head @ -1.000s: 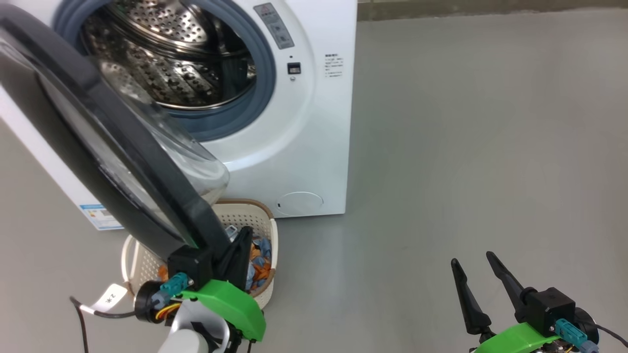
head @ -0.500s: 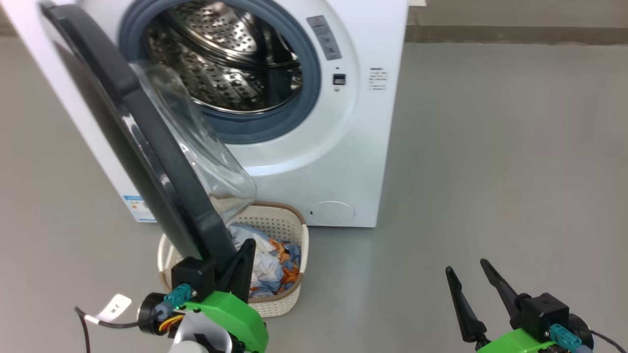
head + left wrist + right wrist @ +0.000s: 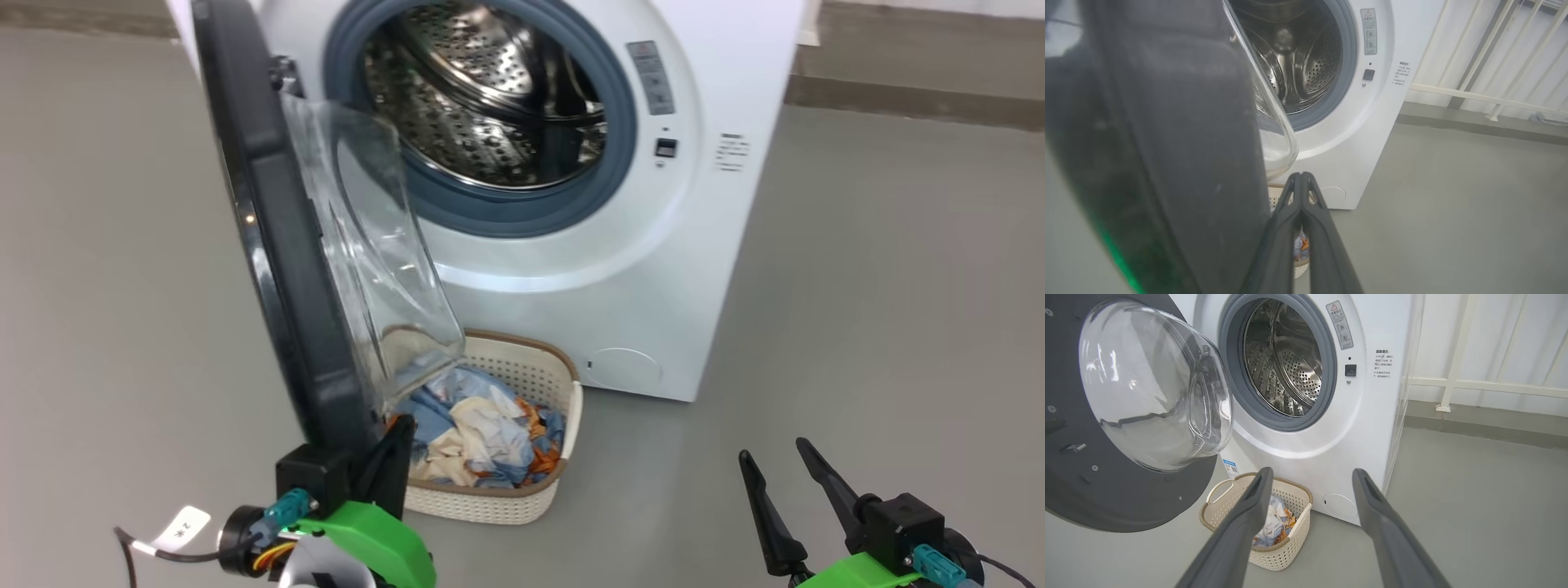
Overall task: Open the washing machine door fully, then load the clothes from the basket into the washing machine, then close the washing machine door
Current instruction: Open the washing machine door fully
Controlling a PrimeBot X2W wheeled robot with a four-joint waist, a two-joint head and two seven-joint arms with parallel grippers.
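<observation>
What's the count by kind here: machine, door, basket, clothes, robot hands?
Washing machine: 1
Door: 1, swung open
Basket: 1
Clothes heap: 1, separate pieces can't be counted
Hands: 2, left hand shut, right hand open
Total: 6

Washing machine (image 3: 653, 286) white; gasket (image 3: 506, 219) grey-blue; drum (image 3: 490, 106) steel, perforated; washing machine door (image 3: 282, 245) black-rimmed. Basket (image 3: 490, 502) cream, perforated, brown rim. Clothes (image 3: 482, 433) light-blue, orange, cream.

Black-fingered right claw (image 3: 773, 448), green wrist cover (image 3: 865, 572).
</observation>
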